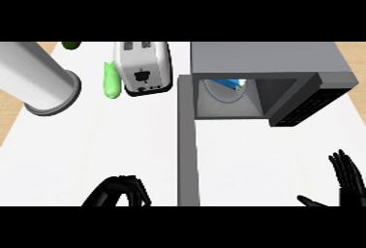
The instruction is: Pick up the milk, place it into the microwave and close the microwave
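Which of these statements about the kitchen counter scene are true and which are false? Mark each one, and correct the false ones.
1. The microwave has its door open. True.
2. The milk stands on the counter beside the toaster. False: a blue and white item, apparently the milk, shows inside the microwave cavity.
3. The toaster stands to the left of the microwave. True.
4. The right hand is curled round the milk. False: it is open, fingers straight, near the view's right edge, holding nothing.
5. The left hand has its fingers curled. True.
6. A red object lies beside the toaster. False: the object there is green.
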